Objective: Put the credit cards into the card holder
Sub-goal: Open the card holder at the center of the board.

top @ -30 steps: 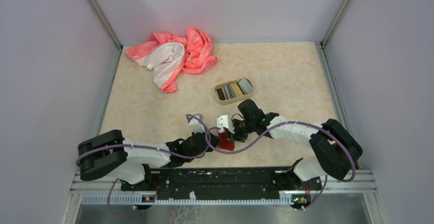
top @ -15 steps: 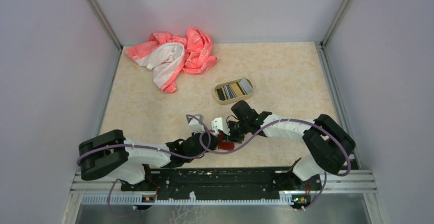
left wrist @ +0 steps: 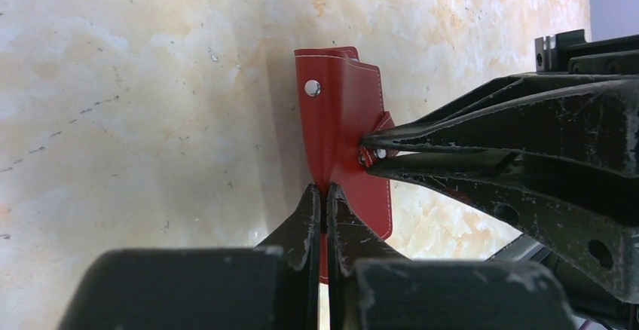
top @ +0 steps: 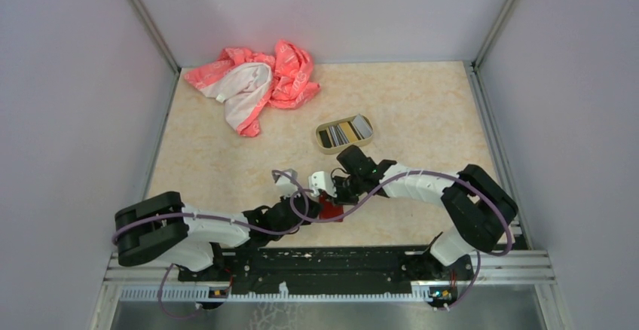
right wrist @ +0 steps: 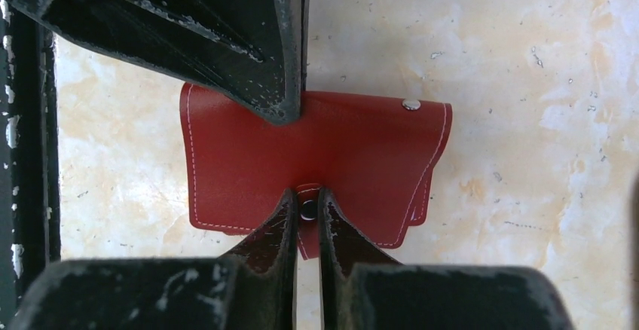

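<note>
The card holder (top: 330,211), a dark-red wallet with a silver snap (left wrist: 312,87), lies on the table between the two grippers. My left gripper (left wrist: 325,190) is shut on its near edge. My right gripper (right wrist: 306,194) is shut on the snap tab (right wrist: 308,208), and its fingertips (left wrist: 422,130) come in from the right in the left wrist view. One left finger (right wrist: 249,36) presses the wallet's top edge in the right wrist view. The credit cards (top: 345,131) lie side by side in a tan tin tray (top: 368,136), beyond the grippers.
A pink and white cloth (top: 256,81) lies crumpled at the back left. Grey walls close in the table on three sides. The black mounting rail (top: 324,262) runs along the near edge, and purple cables (top: 354,202) loop over both wrists.
The right gripper has closed on the card holder's snap tab. The left gripper has kept its hold.
</note>
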Action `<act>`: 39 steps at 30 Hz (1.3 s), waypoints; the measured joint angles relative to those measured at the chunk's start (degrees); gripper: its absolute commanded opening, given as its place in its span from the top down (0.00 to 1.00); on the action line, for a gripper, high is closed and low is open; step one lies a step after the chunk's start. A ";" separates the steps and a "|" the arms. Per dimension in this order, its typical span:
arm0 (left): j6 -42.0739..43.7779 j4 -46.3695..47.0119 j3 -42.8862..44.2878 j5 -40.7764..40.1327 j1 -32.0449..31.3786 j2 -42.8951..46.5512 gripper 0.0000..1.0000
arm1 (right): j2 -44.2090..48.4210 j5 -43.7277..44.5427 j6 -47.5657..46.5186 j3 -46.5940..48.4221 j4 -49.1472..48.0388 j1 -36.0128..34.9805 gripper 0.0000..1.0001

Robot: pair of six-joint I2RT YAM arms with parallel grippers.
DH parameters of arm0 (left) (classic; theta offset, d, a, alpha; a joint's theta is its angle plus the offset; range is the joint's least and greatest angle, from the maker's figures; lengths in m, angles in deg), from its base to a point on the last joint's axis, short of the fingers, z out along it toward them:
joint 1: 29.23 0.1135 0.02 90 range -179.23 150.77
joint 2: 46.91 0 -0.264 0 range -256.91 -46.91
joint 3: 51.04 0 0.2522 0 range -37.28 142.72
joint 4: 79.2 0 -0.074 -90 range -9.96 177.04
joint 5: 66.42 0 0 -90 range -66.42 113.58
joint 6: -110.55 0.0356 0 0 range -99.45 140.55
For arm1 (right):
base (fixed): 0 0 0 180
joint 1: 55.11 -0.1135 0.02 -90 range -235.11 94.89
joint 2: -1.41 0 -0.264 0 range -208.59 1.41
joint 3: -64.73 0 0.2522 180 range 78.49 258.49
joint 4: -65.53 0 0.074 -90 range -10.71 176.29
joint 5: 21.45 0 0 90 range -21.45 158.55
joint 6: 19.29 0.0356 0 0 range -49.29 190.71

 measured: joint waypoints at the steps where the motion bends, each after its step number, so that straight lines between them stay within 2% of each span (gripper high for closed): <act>1: -0.31 -0.26 0.00 -0.13 0.00 0.02 1.00 | 0.00 0.07 -0.04 0.17 0.37 0.00 1.00; 4: -1.16 -1.46 0.00 -0.81 -0.09 0.20 1.00 | 0.31 -0.87 0.09 0.31 1.38 1.03 1.00; 5: -1.36 -1.70 0.00 -1.05 -0.11 0.31 0.91 | 0.61 -1.73 0.33 0.31 1.70 1.75 1.00; 8: -2.05 -2.25 -0.37 -2.32 -0.11 0.76 0.47 | 3.67 -6.29 2.38 0.13 2.08 6.43 1.00; 10: -2.01 -2.69 -1.01 -3.19 -0.07 1.03 0.28 | 6.93 -9.60 4.24 -0.28 0.94 9.31 1.00; 13: -1.07 -1.25 -1.99 -3.08 0.09 2.56 0.09 | 11.02 -14.14 7.04 -0.92 -1.11 12.00 1.00; 16: 1.51 0.00 -3.15 -1.51 0.61 4.37 0.02 | 12.50 -17.92 9.44 -1.01 -3.06 13.07 1.00; 22: 7.28 10.32 -9.44 6.38 2.51 9.44 0.02 | 12.48 -22.73 13.62 -1.77 -5.07 13.57 1.00; 27: 7.82 17.22 -11.52 12.28 4.87 8.59 0.02 | 12.44 -24.11 15.63 -2.12 -6.08 13.73 1.00; 29: 7.52 19.26 -11.52 14.05 5.62 7.19 0.06 | 12.33 -24.17 16.04 -2.12 -6.19 13.81 1.00; 32: 6.25 20.37 -11.32 15.65 6.49 4.70 0.22 | 12.13 -24.17 16.20 -2.12 -6.29 14.05 1.00; 34: 5.33 19.47 -10.82 16.09 6.91 3.21 0.41 | 12.11 -24.13 16.17 -2.12 -6.29 14.19 1.00; 37: 4.61 15.67 -8.85 15.98 7.21 2.12 0.63 | 12.11 -22.80 15.80 -2.12 -6.08 14.43 1.00; 39: 4.57 13.03 -7.43 15.65 7.21 2.12 0.83 | 12.11 -20.26 14.67 -2.12 -5.62 14.49 0.98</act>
